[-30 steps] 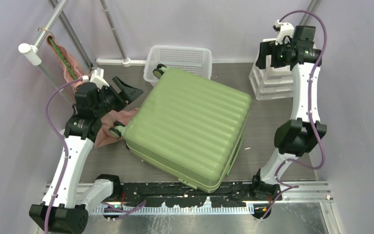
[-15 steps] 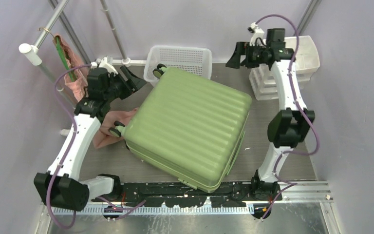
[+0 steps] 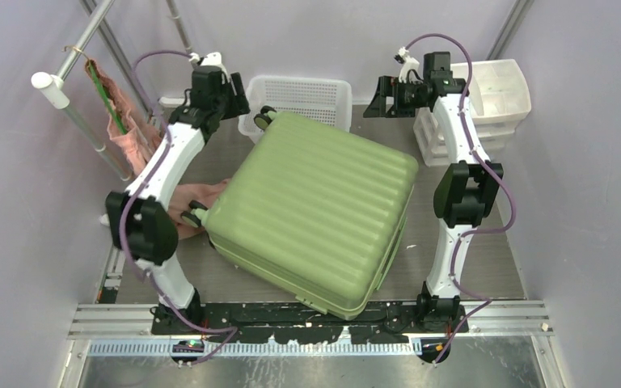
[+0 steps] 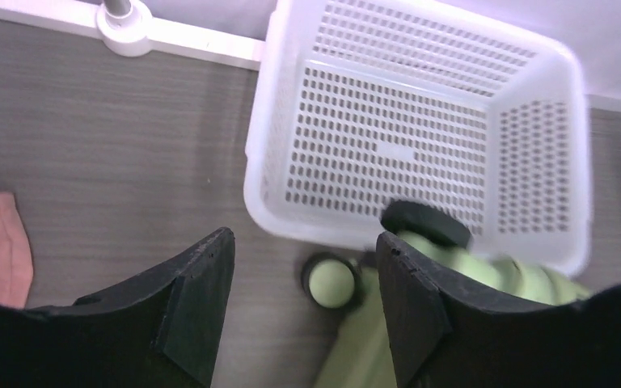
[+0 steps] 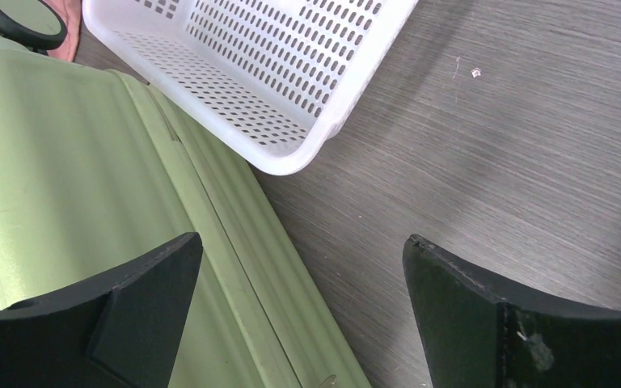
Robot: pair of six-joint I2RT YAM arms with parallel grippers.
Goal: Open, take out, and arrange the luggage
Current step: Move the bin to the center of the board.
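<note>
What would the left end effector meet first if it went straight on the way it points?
Probably the black-and-green wheel of the light-green ribbed hard-shell suitcase, seen between the open left end effector's fingers, just before the white mesh plastic basket. Depth is unclear.

Top looks down; wrists near, share basket [image 4: 534, 162], luggage [image 5: 65, 186].
</note>
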